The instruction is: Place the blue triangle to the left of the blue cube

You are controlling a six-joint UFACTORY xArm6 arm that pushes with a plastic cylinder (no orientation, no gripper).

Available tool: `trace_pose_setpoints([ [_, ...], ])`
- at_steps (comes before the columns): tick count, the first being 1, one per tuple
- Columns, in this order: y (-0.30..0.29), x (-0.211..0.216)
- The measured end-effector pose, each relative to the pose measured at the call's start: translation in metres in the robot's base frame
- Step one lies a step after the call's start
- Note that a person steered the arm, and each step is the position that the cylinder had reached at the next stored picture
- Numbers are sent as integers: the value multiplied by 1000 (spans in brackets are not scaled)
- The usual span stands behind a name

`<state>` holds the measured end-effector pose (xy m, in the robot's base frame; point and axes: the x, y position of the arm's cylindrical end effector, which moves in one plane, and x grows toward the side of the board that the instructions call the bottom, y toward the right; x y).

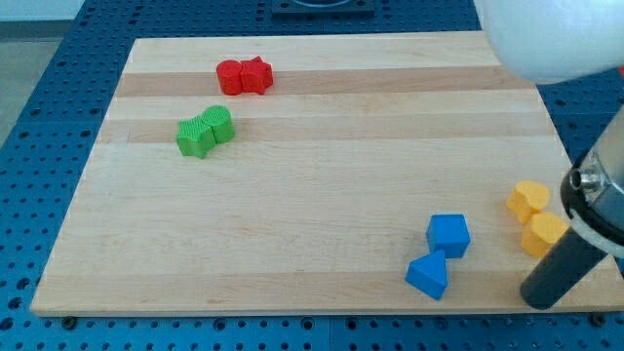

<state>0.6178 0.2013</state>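
The blue triangle (428, 274) lies near the board's bottom edge, at the view's lower right. The blue cube (448, 235) sits just above it and slightly to the right, touching or nearly touching it. My tip (538, 297) is at the board's bottom right corner, about a hundred pixels to the right of the blue triangle and not touching any block. The rod rises from the tip toward the view's right edge.
Two yellow blocks (527, 200) (544, 234) lie close to the rod, right of the blue cube. Two red blocks (244, 76) touch each other near the top. Two green blocks (206, 132) touch each other below them. A large white arm part (551, 39) fills the top right corner.
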Motion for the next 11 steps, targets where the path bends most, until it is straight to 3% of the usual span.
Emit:
trace_pose_setpoints([
  [4,-90,-9],
  [6,-104,-6],
  [9,-117,-59],
  [11,-117,-59],
])
